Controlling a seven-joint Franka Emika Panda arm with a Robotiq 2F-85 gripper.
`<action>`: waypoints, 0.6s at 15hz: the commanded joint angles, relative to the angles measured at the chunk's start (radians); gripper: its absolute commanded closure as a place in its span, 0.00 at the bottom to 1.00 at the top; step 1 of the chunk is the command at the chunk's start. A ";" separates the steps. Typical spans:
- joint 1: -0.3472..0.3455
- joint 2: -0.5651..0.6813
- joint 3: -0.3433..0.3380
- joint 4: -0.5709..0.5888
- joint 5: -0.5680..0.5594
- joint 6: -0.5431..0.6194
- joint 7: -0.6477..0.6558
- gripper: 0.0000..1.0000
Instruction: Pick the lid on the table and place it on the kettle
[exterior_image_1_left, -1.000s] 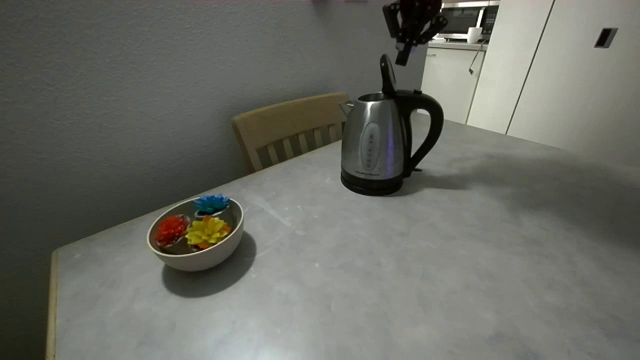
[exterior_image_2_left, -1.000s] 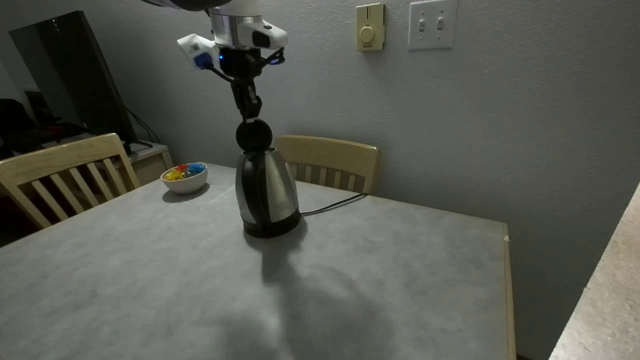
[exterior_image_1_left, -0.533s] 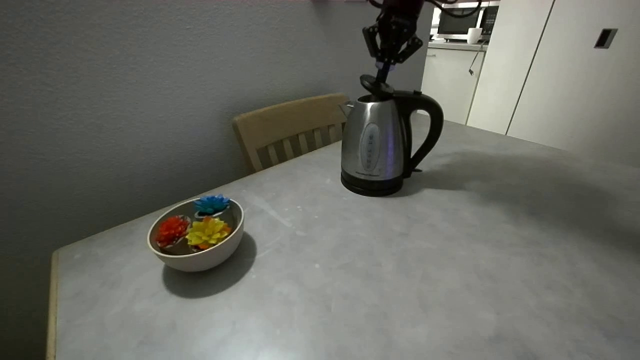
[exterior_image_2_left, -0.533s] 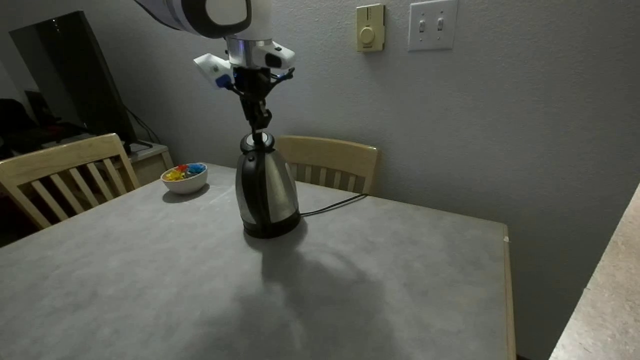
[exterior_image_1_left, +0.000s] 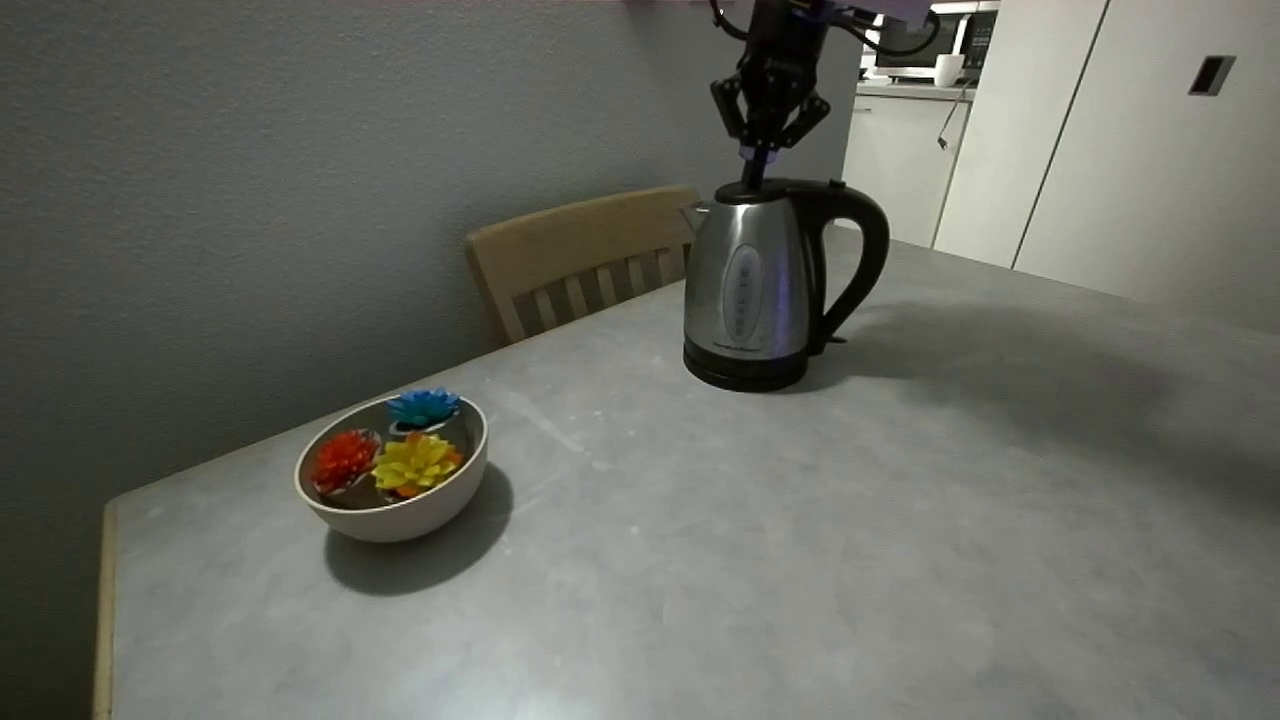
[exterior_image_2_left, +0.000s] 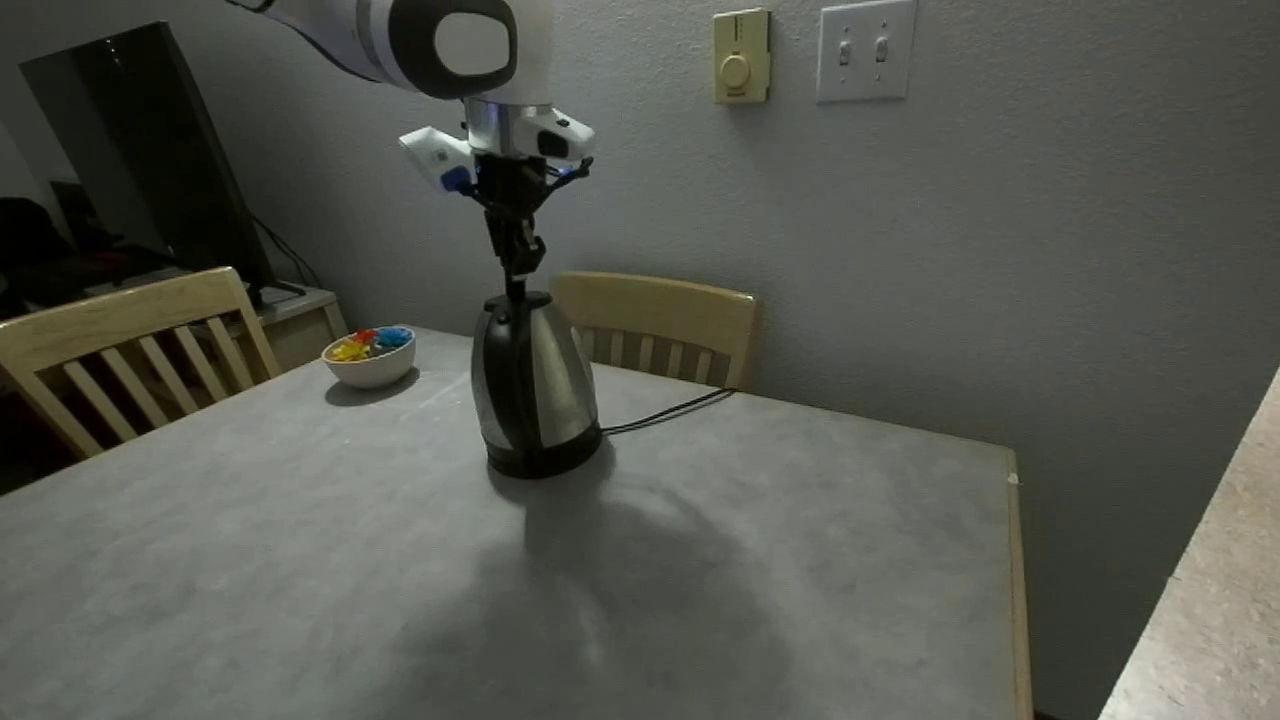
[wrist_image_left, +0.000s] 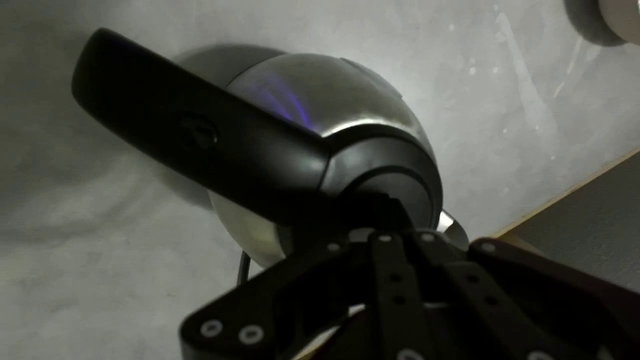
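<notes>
While the lid (wrist_image_left: 407, 186) lies flat on the kettle (exterior_image_1_left: 747, 285), the gripper (exterior_image_1_left: 753, 176) — clenched — touches the lid from above.

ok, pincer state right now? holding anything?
Pincer: closed, nothing seen gripped between its fingers; the tips appear to rest on top of the lid, which lies flat over the kettle.

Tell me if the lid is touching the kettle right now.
Touching. In an exterior view, the black lid sits closed on top of the steel kettle, with no gap showing between them.
</notes>
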 joint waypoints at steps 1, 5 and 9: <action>0.000 0.108 -0.037 0.078 -0.057 -0.101 0.083 1.00; 0.011 0.168 -0.052 0.142 -0.092 -0.154 0.155 1.00; 0.034 0.172 -0.034 0.223 -0.127 -0.261 0.158 1.00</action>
